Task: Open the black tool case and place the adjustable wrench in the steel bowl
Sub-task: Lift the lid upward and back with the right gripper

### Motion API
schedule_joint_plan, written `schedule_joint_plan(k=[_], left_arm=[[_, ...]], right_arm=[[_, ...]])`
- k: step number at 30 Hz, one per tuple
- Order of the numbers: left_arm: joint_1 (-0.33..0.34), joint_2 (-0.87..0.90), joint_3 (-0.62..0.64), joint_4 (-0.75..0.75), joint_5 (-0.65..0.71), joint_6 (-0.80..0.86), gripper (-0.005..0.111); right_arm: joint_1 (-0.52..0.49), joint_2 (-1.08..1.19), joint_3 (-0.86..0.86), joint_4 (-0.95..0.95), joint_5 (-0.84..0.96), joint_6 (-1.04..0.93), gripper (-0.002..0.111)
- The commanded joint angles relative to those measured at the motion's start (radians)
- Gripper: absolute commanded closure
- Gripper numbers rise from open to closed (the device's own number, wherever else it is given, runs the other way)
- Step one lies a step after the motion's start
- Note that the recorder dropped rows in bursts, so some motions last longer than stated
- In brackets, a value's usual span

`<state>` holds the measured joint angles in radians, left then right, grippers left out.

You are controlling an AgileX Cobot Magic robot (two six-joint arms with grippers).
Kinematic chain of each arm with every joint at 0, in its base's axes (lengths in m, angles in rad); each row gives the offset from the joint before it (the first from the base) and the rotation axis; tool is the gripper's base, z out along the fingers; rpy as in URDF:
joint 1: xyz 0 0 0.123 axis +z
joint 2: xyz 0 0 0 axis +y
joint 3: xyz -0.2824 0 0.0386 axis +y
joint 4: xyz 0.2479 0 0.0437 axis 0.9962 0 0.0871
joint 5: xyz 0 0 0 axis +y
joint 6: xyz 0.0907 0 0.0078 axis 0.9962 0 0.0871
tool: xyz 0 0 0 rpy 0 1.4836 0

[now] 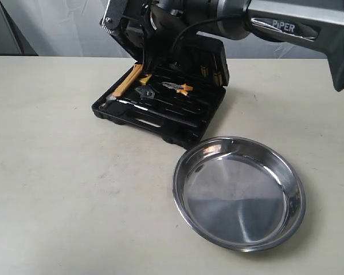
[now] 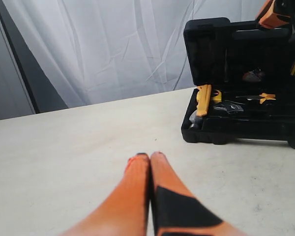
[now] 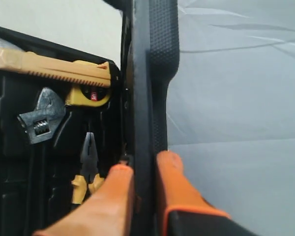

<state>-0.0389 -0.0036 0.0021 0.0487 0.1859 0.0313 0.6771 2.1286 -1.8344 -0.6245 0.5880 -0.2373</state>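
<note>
Upper centre of exterior view: we see right gripper (image 3: 145, 164) clamping black tool case (image 1: 172, 123) lid; left gripper (image 2: 150, 156) closed, empty; adjustable wrench (image 3: 42, 117) inside

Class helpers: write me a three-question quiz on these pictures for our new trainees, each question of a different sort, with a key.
1. True or false: the adjustable wrench already lies in the steel bowl.
2. What is the right hand clamped on? A) the raised lid of the black tool case; B) the adjustable wrench; C) the steel bowl's rim.
3. Fill the gap: the left hand, over bare table and holding nothing, has its fingers ____ (open or shut).

Key: 1 false, the wrench sits in its slot in the case and the bowl is empty. 2 A. 3 shut.
</note>
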Motion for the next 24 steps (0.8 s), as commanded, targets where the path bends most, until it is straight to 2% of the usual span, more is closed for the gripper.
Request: schedule_joint_plan(k=[1,8,15,24], left_arm=[[-0.004,0.004,-0.002,-0.002,-0.006,-0.001,0.106],[-0.004,0.004,-0.002,-0.002,-0.006,-0.001,0.106],[-0.004,0.004,-0.002,-0.002,-0.006,-0.001,0.106],[-0.004,0.004,-0.002,-0.002,-0.006,-0.001,0.106]], right_arm=[[-0.002,-0.002,0.001,0.097,0.029,-0.005,0.109],[0.073,-0.046,0.001,0.175,0.030,-0.023,0.109],[0.081,-0.111,0.001,0.183,0.053,-0.022,0.109],[-0.036,-0.110,0.001,0.041,0.041,0.013,0.109]])
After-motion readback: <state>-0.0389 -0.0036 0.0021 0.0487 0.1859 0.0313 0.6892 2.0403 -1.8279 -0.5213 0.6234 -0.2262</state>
